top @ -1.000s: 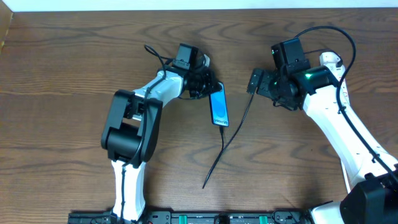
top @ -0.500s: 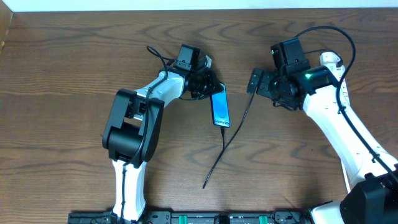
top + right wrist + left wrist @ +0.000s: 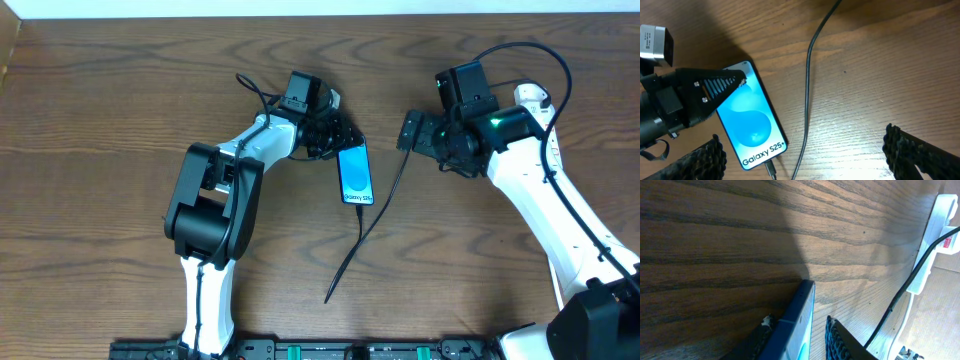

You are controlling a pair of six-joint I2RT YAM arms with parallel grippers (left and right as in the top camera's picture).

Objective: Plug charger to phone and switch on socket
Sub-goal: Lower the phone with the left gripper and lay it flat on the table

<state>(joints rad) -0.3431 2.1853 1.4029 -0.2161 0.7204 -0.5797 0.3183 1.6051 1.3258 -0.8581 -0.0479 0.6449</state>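
Overhead, found the phone (image 3: pixel 355 172) flat on the bench (image 3: pixel 100 120) near the middle, screen up and bright cyan, between the two arms. Noticed the left fingers (image 3: pixel 840 340) set around its upper end, one against the phone's edge, the other just beside it with a thin strip of wood between. Could not tell whether really clamped. Found the charger (image 3: pixel 350 255) at the phone's lower end, plug tip touching it; could not tell how deep. Ran from there as a thin black cable over the bench. Saw the right fingers (image 3: pixel 920 155) spread wide and holding nothing, apart from the phone. Glimpsed the socket (image 3: pixel 940 215), white with a red mark, beyond the phone in the left wrist view.
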